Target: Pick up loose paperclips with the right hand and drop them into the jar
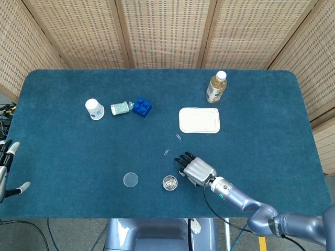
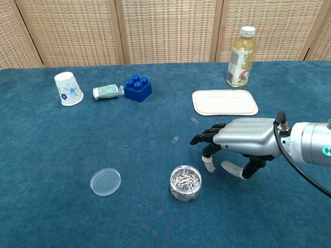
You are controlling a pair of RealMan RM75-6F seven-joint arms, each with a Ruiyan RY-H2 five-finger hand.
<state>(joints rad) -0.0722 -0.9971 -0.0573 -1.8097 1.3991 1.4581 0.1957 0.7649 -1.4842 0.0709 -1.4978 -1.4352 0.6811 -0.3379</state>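
A blue-carpeted table [image 1: 63,130] stands before woven wicker screen panels [image 1: 162,31].

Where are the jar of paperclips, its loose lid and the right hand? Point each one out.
jar of paperclips [image 2: 185,183], chest view, on its clear side wall.
lid [image 2: 105,181], chest view, on the middle of the clear disc.
right hand [image 2: 243,141], chest view, on the silver back of the hand.
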